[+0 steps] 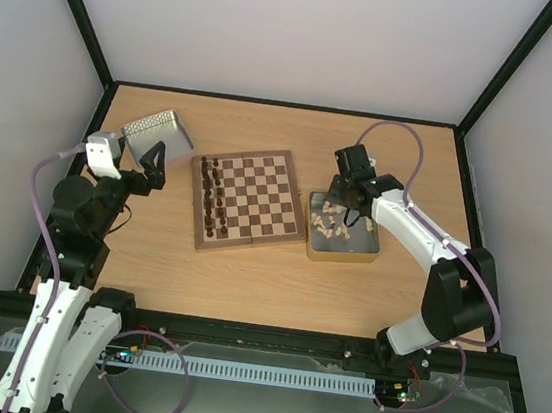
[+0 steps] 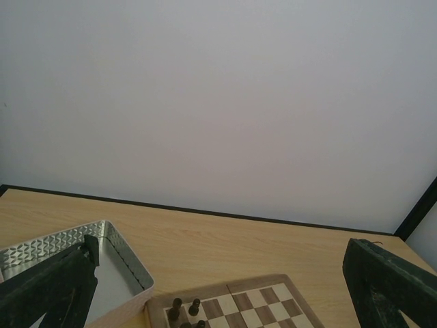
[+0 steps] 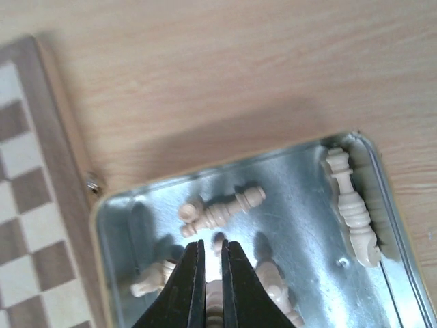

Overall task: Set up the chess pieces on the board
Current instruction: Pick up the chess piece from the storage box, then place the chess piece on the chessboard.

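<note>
Right gripper (image 3: 212, 243) is down in the shiny rectangular metal tin (image 3: 307, 205), just right of the square brown-and-cream checked wooden board (image 1: 246, 201). Its fingers are pinched together on one cream piece (image 3: 214, 301), which shows in the slit between them. Other small cream wooden chess pieces (image 3: 225, 207) lie loose on the tin floor. Dark brown pieces (image 1: 213, 199) stand along the board's left edge. Left gripper (image 2: 220, 243) is raised over the table, fingers wide apart and empty, near a second metal tin (image 2: 123, 253).
</note>
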`<state>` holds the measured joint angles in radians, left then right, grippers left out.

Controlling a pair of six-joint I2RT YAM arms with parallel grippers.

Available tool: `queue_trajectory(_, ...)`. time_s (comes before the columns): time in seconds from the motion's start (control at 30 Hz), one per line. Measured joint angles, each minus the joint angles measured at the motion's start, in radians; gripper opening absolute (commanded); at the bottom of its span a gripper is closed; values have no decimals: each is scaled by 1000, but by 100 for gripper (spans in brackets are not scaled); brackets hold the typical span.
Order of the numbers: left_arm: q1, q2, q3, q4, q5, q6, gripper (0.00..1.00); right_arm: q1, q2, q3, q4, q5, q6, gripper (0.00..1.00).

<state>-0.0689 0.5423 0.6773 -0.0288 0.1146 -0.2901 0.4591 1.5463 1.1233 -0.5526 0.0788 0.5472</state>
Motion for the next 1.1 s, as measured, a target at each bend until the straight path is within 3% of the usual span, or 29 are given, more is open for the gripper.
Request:
queue_trajectory(0.3, 0, -2, 0, 0, -15, 0, 100, 84, -11, 143, -9, -54, -5, 2)
queue_trajectory(0.63, -1, -1, 0, 0, -26, 0, 100, 193, 222, 287, 43, -153, -16, 2)
queue_trajectory(1.1, -12, 0, 0, 0, -31, 0, 100, 232, 464, 398, 123, 7, -59, 2)
